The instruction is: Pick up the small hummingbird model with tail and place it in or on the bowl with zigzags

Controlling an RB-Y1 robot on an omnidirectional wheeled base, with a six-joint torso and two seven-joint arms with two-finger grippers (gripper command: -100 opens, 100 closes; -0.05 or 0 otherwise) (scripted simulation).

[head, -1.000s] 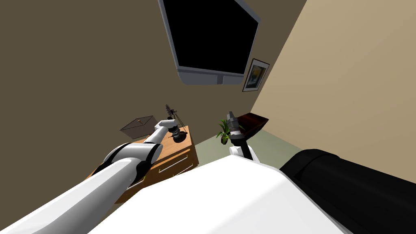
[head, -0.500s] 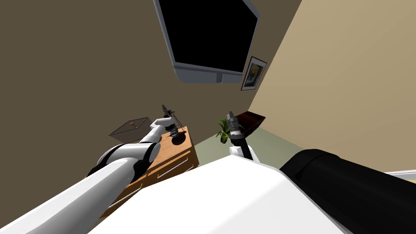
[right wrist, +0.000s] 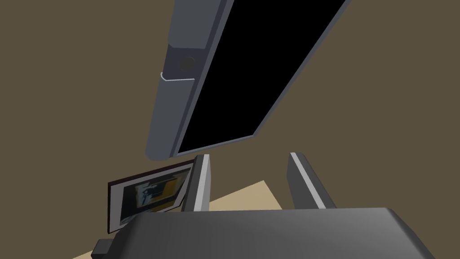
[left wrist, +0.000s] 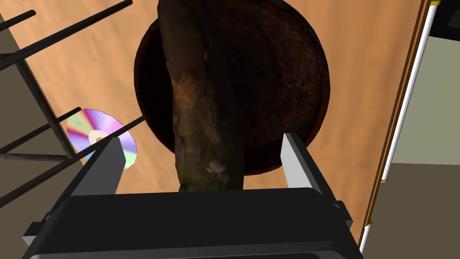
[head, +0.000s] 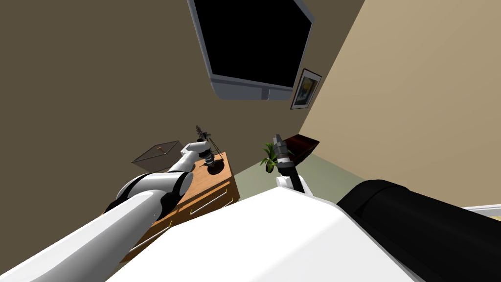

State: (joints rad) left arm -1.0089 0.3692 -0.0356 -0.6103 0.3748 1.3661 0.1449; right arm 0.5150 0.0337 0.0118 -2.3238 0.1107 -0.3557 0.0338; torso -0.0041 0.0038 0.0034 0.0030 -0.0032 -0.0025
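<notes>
- Left hand (left wrist: 201, 137) hovers just above the dark brown round bowl (left wrist: 287, 81), its two grey fingers spread apart and clamping nothing
- Mottled brown-green elongated hummingbird model (left wrist: 197, 112) runs between those fingers, touching neither, and stretches over the bowl's hollow
- Bowl sits on the orange-brown wooden dresser (left wrist: 359, 67)
- Rainbow-sheened disc (left wrist: 101, 135) lies just beside one fingertip, near thin black rods (left wrist: 40, 103)
- Right hand (head: 278, 141) is raised well apart from the left, fingers apart, holding nothing
</notes>
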